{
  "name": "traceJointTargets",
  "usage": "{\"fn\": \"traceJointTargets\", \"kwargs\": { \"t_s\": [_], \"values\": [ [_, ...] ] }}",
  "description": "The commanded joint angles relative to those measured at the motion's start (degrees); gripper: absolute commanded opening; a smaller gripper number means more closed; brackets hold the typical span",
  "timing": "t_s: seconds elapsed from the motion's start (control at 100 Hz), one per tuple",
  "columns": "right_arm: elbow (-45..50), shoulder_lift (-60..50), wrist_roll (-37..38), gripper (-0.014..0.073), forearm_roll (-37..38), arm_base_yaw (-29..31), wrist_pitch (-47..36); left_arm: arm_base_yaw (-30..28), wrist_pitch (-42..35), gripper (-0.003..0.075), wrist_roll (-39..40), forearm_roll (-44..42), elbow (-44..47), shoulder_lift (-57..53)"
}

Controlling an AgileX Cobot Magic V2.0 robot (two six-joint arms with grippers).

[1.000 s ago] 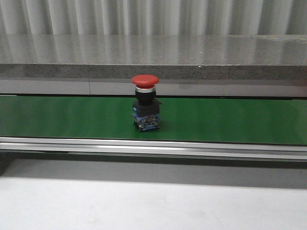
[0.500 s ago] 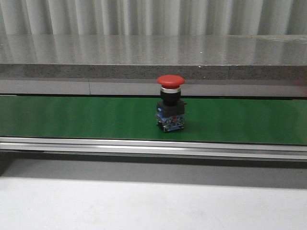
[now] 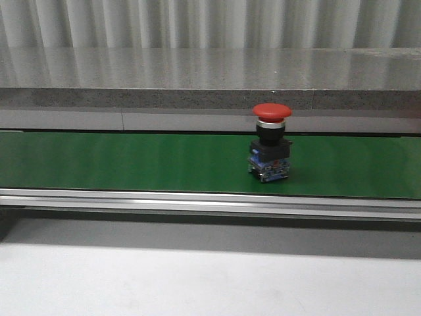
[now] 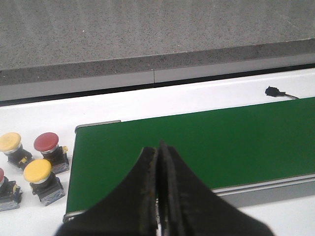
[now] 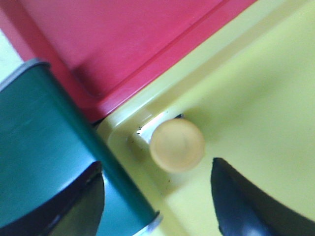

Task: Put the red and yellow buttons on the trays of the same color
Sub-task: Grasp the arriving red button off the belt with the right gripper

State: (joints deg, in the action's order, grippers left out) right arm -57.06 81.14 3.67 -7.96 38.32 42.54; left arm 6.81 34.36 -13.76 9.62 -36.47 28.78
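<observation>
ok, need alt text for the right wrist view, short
A yellow button sits in the corner of the yellow tray, with the right end effector open above it, fingers apart on either side. The red tray adjoins the yellow one, and the green conveyor belt's end lies beside both.

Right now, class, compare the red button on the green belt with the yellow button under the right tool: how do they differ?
The red button has a red cap; the yellow button has a yellow one. The red button stands on the green belt; the yellow button sits in the yellow tray, near its corner. Both have round mushroom caps.
</observation>
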Motion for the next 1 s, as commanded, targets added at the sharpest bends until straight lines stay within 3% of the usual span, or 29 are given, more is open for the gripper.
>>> {"fn": "traceJointTargets", "kwargs": {
  "t_s": [0.0,0.21,0.46,0.71,0.91,0.99],
  "values": [
    [-1.2,-4.7,-0.2,0.0478,-0.4,0.1,1.1,0.4,-4.3,-0.0020,0.0,0.9,-1.7,0.3],
    [-1.2,-11.5,-0.2,0.0478,-0.7,-4.8,6.2,0.4,-4.3,-0.0020,0.0,0.9,-1.7,0.3],
    [-1.2,-13.0,-0.6,0.0478,-0.8,-16.9,12.5,0.4,-4.3,-0.0020,0.0,0.9,-1.7,0.3],
    [-1.2,-12.7,-0.9,0.0484,-1.5,-28.9,12.8,0.4,-4.3,-0.0020,0.0,0.9,-1.7,0.3],
    [-1.2,-10.2,-4.9,0.0639,-3.0,-36.9,14.6,0.4,-4.3,-0.0020,0.0,0.9,-1.7,0.3],
    [-1.5,-8.7,-7.4,0.0650,-4.5,-40.1,14.6,0.4,-4.3,-0.0020,0.0,0.9,-1.7,0.3]
  ]
}}
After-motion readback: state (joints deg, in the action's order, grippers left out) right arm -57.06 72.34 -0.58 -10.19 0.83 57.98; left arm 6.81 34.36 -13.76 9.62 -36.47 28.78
